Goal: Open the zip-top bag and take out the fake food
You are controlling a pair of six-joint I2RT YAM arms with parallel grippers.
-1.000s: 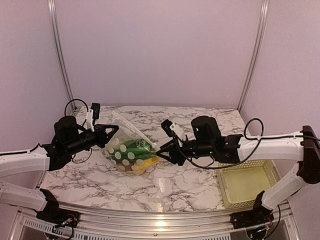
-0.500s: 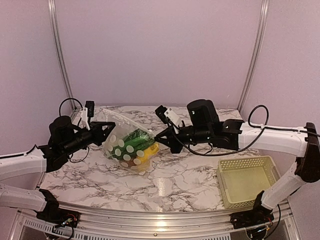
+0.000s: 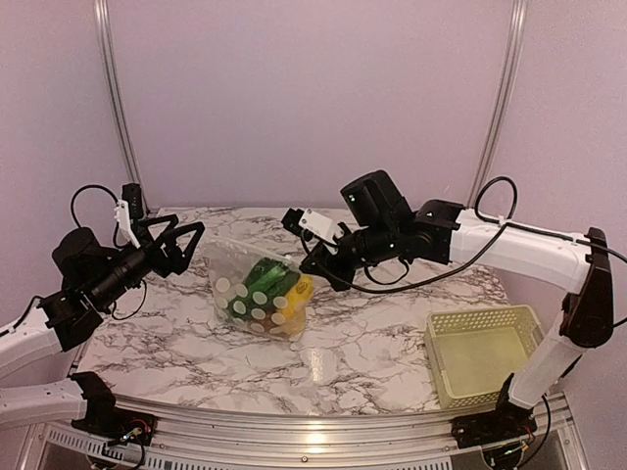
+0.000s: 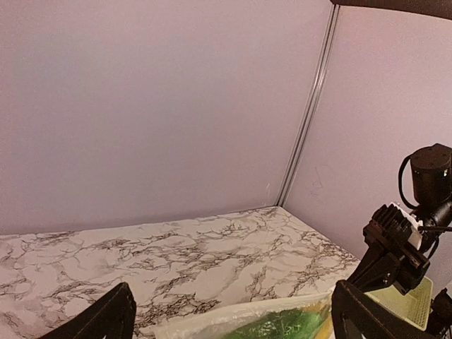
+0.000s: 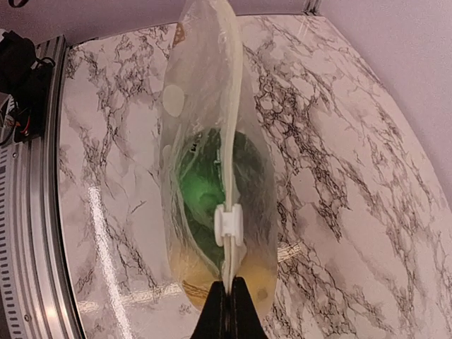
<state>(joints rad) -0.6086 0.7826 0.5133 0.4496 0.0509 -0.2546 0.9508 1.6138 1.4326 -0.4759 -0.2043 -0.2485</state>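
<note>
The bag [image 3: 257, 294] is hung over the table [image 3: 372, 333], its zip strip [image 5: 229, 106] pinched in the closed right hand [image 5: 226, 300]. The left hand [image 3: 191, 247] is held wide open, apart from the bag. The film is judged soft, slippery and weighted low by the food [image 3: 269, 279]. The slider [image 5: 229, 226] should be gripped. Glossy marbling is seen, enclosed by lilac walls.

Pale lilac walls [image 3: 313, 98] close in the back and sides, with silver posts [image 3: 494, 108] at the corners. A white marble-patterned table [image 3: 372, 343] gleams near its metal front rail [image 3: 294, 431].
</note>
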